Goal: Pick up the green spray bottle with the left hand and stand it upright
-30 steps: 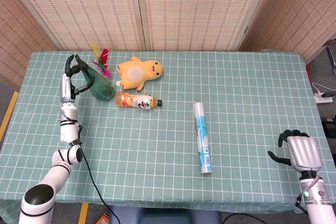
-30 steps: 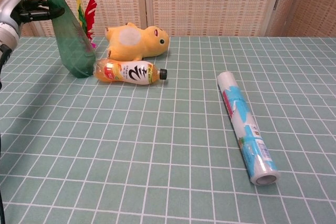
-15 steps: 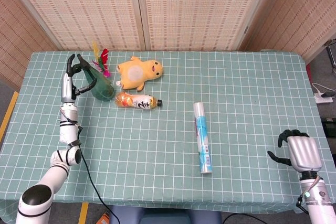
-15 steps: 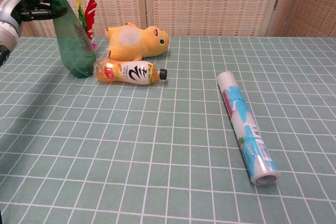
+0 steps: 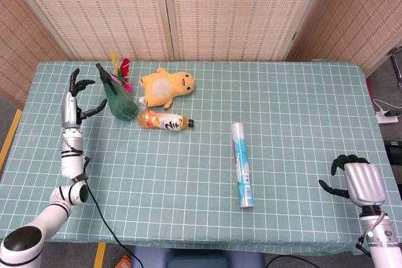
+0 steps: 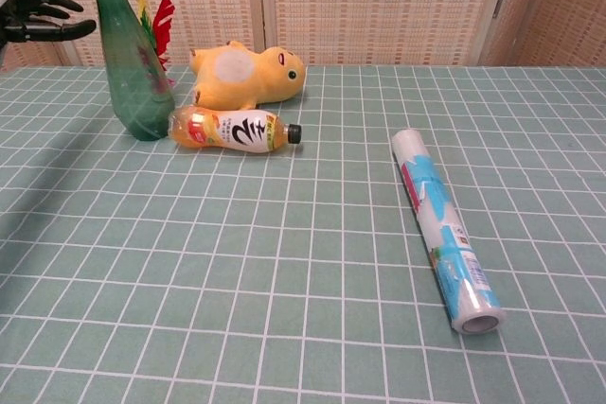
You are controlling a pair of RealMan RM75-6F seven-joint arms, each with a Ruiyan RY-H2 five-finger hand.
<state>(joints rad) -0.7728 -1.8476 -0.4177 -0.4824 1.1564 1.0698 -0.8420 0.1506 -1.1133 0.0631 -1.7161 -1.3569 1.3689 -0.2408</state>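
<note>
The green spray bottle stands upright at the table's far left, its black nozzle on top. My left hand hovers just to its left with fingers spread, apart from the bottle and holding nothing. My right hand hovers at the near right edge with fingers curled inward, holding nothing; the chest view does not show it.
An orange drink bottle lies against the spray bottle's base. A yellow plush toy and a red-and-yellow feathered toy lie behind. A blue-and-white roll lies at the centre right on the green checked tablecloth.
My left hand has let go of the spray bottle's neck and moved away to the left with fingers spread. The bottle stays standing.
</note>
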